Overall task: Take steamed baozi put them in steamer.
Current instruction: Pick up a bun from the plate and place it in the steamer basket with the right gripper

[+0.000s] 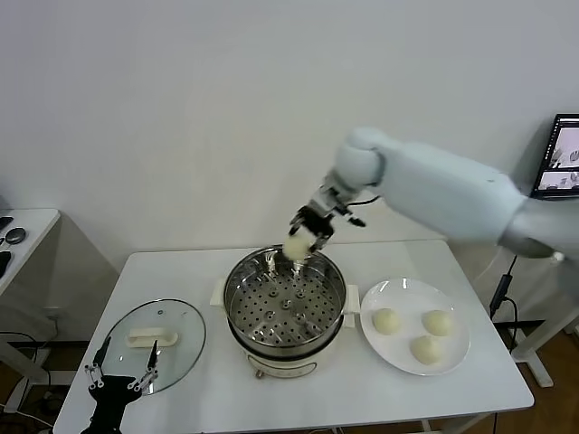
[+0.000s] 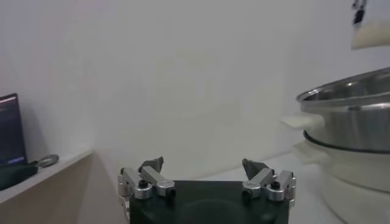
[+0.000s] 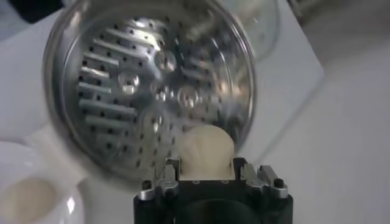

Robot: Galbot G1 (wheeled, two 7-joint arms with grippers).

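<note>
Right hand (image 1: 306,237) is holding one bao (image 1: 297,247) over the steamer's (image 1: 286,303) far rim.

Right hand is gripping the bao tight between its fingers, hanging just above the steamer's back edge; in the right wrist view the bao (image 3: 205,148) is sitting between the fingers with the perforated tray (image 3: 131,91) below, bare of buns. Three more baos (image 1: 386,320) are lying on the plate (image 1: 457,316), just right of the steamer, apart from one another. Glass lid (image 1: 185,319) is lying flat on the table (image 1: 380,398) left of the steamer, white handle (image 1: 151,337) up. Left hand (image 1: 121,372) is hovering idle at the lid's near edge, fingers spread wide and gripping nothing. A side table (image 1: 27,226) is standing far left, a monitor (image 1: 555,155) far right. Nothing is standing between bao and tray.
</note>
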